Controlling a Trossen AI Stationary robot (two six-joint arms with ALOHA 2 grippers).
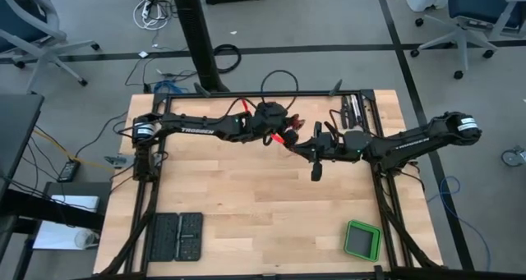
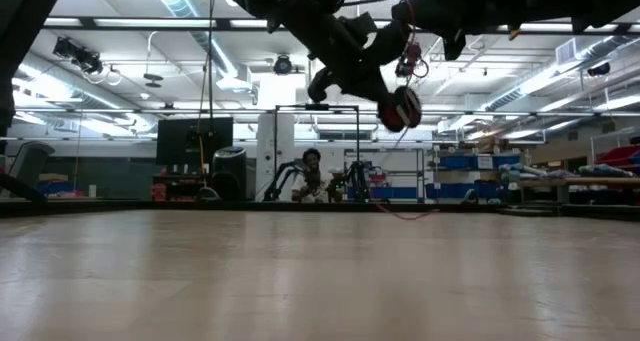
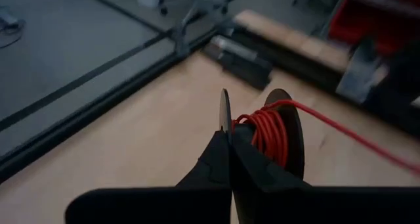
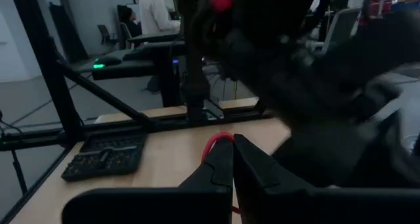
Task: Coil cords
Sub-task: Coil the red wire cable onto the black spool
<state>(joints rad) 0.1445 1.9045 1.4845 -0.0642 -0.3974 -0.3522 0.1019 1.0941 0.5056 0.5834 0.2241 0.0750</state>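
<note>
The red-orange cord (image 3: 266, 135) is wound on a small dark spool (image 2: 402, 109) with two round flanges. The spool hangs above the middle of the table's far half. My left gripper (image 3: 228, 135) is shut on it, reaching in from the table's left. One strand (image 3: 367, 145) leaves the spool toward my right gripper (image 4: 233, 152), which is shut on a red loop close beside the spool (image 1: 288, 137). In the low view a slack length of cord (image 2: 405, 214) hangs down to the far part of the table. My left gripper pinches one thin flange of the spool (image 3: 224, 115) edge-on between its two fingers, slanting down from the table's left. The spool is lifted clear of the table, with the wound cord beside the fingers. My right gripper pinches a small loop of the cord (image 4: 220, 140) at its fingertips, coming about level from the table's right. The loop stands up just past the tips, clear of the table.
Two black ridged trays (image 1: 175, 237) lie at the near left and a green-rimmed box (image 1: 362, 240) at the near right. Black frame rails (image 1: 246, 97) run along the far edge and sides. Bare wood lies between the arms and the near edge.
</note>
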